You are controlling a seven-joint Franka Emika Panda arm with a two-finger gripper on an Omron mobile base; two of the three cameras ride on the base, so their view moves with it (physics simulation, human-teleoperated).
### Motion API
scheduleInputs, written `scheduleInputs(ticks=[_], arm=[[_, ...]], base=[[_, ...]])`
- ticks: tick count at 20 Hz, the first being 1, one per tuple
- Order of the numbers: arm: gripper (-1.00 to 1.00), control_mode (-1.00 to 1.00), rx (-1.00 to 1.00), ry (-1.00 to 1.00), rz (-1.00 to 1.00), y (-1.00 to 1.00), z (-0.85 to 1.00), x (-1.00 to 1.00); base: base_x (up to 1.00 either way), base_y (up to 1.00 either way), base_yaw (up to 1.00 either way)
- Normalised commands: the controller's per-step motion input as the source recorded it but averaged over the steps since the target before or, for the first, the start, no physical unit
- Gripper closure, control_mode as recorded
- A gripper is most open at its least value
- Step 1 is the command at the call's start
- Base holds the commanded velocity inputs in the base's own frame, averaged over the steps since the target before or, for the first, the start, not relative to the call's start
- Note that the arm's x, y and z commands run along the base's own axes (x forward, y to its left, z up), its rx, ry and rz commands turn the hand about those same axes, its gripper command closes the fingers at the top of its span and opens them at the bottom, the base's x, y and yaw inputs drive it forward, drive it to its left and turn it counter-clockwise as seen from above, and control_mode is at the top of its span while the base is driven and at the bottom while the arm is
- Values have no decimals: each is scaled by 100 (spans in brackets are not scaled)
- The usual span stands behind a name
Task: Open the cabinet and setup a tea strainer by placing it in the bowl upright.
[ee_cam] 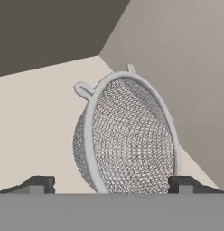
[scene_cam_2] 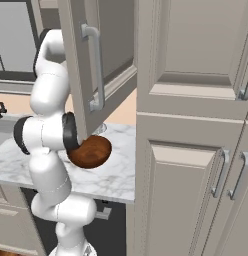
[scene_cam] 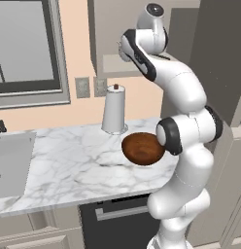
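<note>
- Marbled table (scene_cam: 69, 165) carries the bowl (scene_cam: 143, 148), waiting below the opened cabinet (scene_cam_2: 78, 65).
- Jaws spread wide, released, flank the tea strainer (ee_cam: 127, 135) for gripping.

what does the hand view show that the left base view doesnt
Hand view: the tea strainer up close inside the cabinet, tilted, between the open pincer tips.

Left base view: the bowl on the marble counter, the paper towel roll, the sink and the wall outlets.

Both: the cabinet interior, which the arm reaches into.
</note>
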Motion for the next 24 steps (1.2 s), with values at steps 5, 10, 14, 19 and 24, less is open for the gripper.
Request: scheduleInputs(ticks=[5,10,14,19,24], arm=[[-100,-100,0,4,-1,21,-1,33],[-100,-100,0,8,-1,3,-4,28],[-100,-100,0,10,0,0,-9,8],[-100,-100,0,7,0,0,-6,1],[100,-100,0,1,0,1,-8,0]], base=[[0,0,0],[0,0,0],[0,0,0],[0,0,0],[0,0,0]])
